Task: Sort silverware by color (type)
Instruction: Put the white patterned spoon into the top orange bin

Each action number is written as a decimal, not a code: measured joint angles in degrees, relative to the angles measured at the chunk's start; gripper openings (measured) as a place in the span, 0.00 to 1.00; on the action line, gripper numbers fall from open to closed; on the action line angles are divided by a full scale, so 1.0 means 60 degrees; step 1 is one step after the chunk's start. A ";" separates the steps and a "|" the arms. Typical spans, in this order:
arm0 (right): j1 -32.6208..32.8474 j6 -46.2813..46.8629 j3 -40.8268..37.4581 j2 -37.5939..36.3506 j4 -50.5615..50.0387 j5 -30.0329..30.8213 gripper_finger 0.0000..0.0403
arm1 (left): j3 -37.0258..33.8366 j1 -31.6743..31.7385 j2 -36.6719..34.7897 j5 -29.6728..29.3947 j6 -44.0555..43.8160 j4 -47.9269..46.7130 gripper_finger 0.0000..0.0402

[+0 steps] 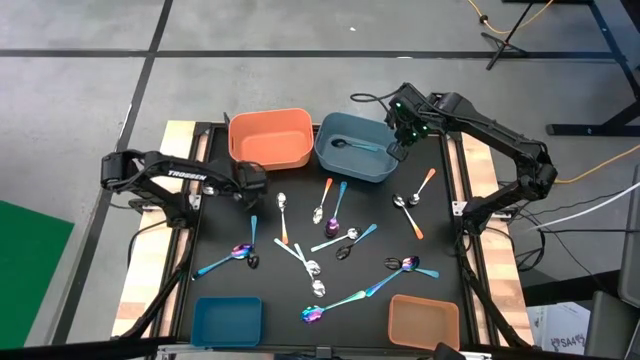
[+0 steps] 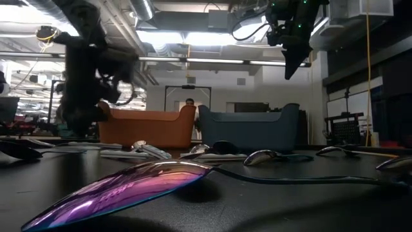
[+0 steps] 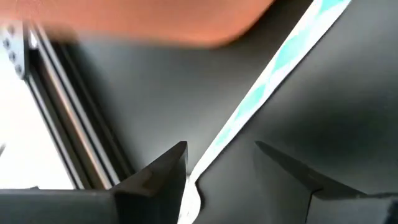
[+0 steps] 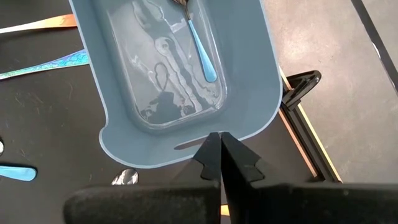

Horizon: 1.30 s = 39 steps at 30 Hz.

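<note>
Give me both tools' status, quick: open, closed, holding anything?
Left tool: open, low over the mat, fingers either side of a teal-handled spoon, not gripping it.
Right tool: closed, empty, above the blue bin.

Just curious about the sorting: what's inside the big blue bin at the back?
One spoon with a teal handle lies in the big blue bin, seen from the right wrist. Its bowl end is cut off by the picture edge. Nothing else shows inside.
</note>
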 joint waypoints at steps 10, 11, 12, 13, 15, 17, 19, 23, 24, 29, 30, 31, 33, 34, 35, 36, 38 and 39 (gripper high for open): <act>0.0004 0.0000 0.0000 0.0000 0.0015 0.0004 0.00 | -0.1210 -0.0381 0.0000 -0.0988 -0.0750 0.1385 0.44; 0.0004 0.0000 0.0000 0.0000 0.0015 0.0004 0.00 | -0.1257 -0.0381 -0.0007 -0.1012 -0.0751 0.1523 0.44; 0.0003 0.0000 0.0000 0.0000 0.0015 0.0003 0.00 | -0.1305 -0.0381 -0.0007 -0.1045 -0.0750 0.1627 0.44; 0.0000 0.0000 0.0000 0.0000 0.0015 0.0004 0.00 | -0.1337 -0.0381 -0.0011 -0.1064 -0.0750 0.1686 0.44; 0.0002 0.0000 0.0000 0.0000 0.0015 0.0003 0.00 | -0.1375 -0.0381 -0.0011 -0.1132 -0.0750 0.1716 0.44; 0.0001 0.0000 0.0000 0.0000 0.0015 0.0001 0.00 | -0.1379 -0.0381 -0.0011 -0.1177 -0.0750 0.1729 0.44; 0.0001 0.0000 0.0000 0.0000 0.0015 0.0003 0.00 | -0.1390 -0.0381 -0.0007 -0.1271 -0.0782 0.1739 0.44; 0.0001 0.0000 0.0000 0.0000 0.0012 0.0004 0.00 | -0.1397 -0.0374 0.0001 -0.1320 -0.0804 0.1757 0.44; 0.0003 0.0000 0.0000 0.0000 0.0015 0.0003 0.00 | -0.1397 -0.0374 0.0004 -0.1330 -0.0804 0.1757 0.44; 0.0000 0.0000 0.0000 0.0000 0.0015 0.0004 0.00 | -0.1397 -0.0374 0.0039 -0.1331 -0.0768 0.1757 0.44; 0.0004 0.0000 0.0000 0.0000 0.0011 0.0000 0.00 | -0.1402 -0.0363 0.0037 -0.1310 -0.0764 0.1764 0.44; 0.0004 0.0000 0.0000 0.0000 0.0011 0.0004 0.00 | -0.1429 -0.0350 0.0036 -0.1292 -0.0759 0.1773 0.44; 0.0004 0.0000 0.0000 0.0000 0.0011 0.0004 0.00 | -0.1526 -0.0348 0.0028 -0.1336 -0.0750 0.1808 0.44; 0.0002 0.0000 0.0000 0.0000 0.0011 0.0000 0.00 | -0.1585 -0.0352 0.0022 -0.1356 -0.0750 0.1830 0.44; 0.0002 0.0000 0.0000 0.0000 0.0011 0.0004 0.00 | -0.1648 -0.0352 0.0018 -0.1366 -0.0753 0.1851 0.44; 0.0003 0.0000 0.0000 0.0000 0.0011 0.0001 0.00 | -0.1698 -0.0356 0.0018 -0.1361 -0.0753 0.1888 0.44; 0.0003 0.0000 0.0000 0.0000 0.0011 0.0002 0.00 | -0.1787 -0.0356 0.0011 -0.1325 -0.0753 0.2005 0.44; 0.0004 0.0000 0.0001 0.0000 0.0011 0.0004 0.00 | -0.1811 -0.0356 0.0011 -0.1311 -0.0757 0.2049 0.44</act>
